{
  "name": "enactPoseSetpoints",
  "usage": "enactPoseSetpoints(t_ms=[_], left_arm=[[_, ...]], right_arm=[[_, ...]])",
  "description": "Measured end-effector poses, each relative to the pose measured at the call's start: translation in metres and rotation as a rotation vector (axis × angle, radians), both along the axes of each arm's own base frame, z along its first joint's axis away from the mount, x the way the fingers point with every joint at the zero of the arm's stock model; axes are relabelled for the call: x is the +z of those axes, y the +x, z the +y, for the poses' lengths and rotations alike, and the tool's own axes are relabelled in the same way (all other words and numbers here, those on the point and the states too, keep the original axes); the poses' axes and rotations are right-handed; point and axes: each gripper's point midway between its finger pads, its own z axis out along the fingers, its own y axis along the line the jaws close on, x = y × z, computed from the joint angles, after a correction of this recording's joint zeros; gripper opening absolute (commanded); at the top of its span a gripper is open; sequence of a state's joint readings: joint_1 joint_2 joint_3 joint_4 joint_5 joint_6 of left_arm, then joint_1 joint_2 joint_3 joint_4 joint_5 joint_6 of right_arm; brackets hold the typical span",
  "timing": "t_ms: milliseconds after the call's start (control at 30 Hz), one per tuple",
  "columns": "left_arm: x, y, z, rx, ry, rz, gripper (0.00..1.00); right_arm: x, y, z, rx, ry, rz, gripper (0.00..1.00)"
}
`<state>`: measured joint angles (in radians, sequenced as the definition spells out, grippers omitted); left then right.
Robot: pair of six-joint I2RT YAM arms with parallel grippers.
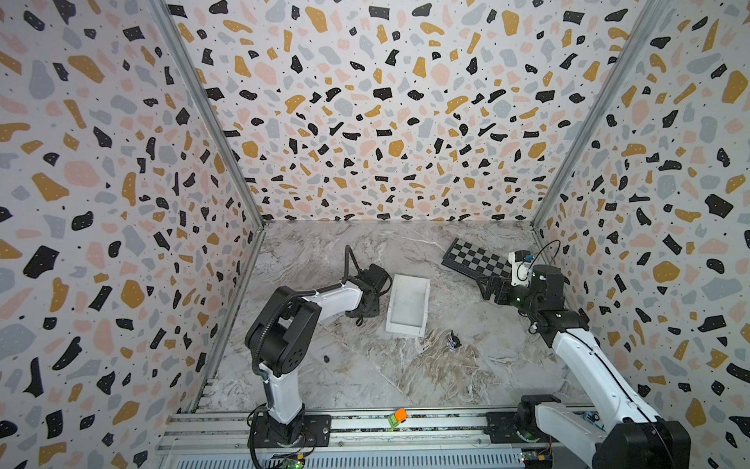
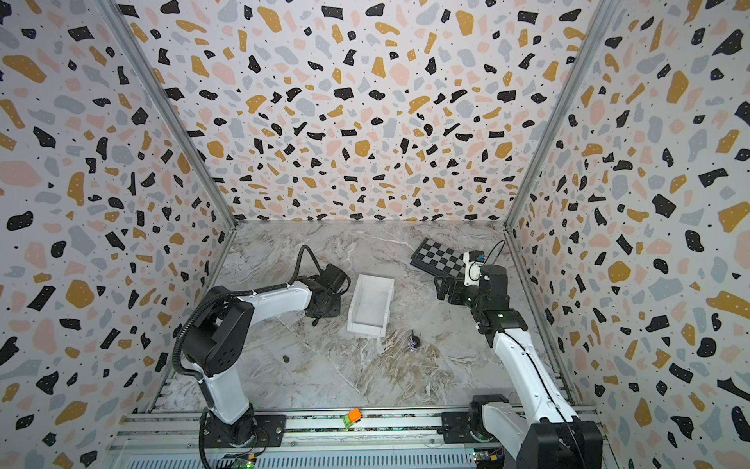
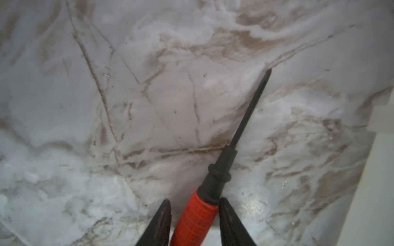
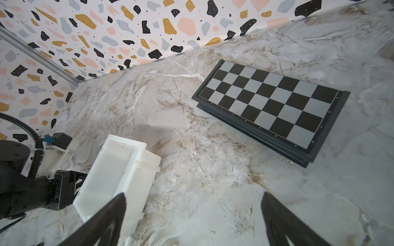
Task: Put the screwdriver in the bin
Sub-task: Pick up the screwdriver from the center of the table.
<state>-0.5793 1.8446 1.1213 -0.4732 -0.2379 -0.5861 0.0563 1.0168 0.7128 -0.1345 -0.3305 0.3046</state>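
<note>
Marble table between speckled walls, with 1 white bin and 2 arms.

The bin shows only its bare white floor in both top views and the right wrist view. The screwdriver lies on the marble outside the bin, just beside its long wall. The left gripper has its 2 fingers set narrowly around the red handle: 1 finger touches it, the other shows a sliver of gap, and I cannot tell whether the handle is clamped. The right gripper is spread wide over bare marble, holding nothing, near a chessboard.
</note>
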Motion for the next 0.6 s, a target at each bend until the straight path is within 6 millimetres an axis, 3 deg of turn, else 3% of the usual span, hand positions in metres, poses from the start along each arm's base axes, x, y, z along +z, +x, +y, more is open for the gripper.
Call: enactPoseSetpoints(t_ms=[333,500,600], left_arm=[[0.0,-0.002,0.003,-0.018,0.023,0.006,0.09],[0.003,-0.005,0.005,-0.02,0.031,0.016,0.04],[0.016,-0.006,0.006,-0.02,0.024,0.006,0.02]], right_arm=[[0.0,0.0,0.001,0.008,0.006,0.002,0.99],[-0.002,-0.001,0.0,0.007,0.007,0.01,0.99],[-0.003,-0.002,0.0,0.006,0.006,0.019,0.99]])
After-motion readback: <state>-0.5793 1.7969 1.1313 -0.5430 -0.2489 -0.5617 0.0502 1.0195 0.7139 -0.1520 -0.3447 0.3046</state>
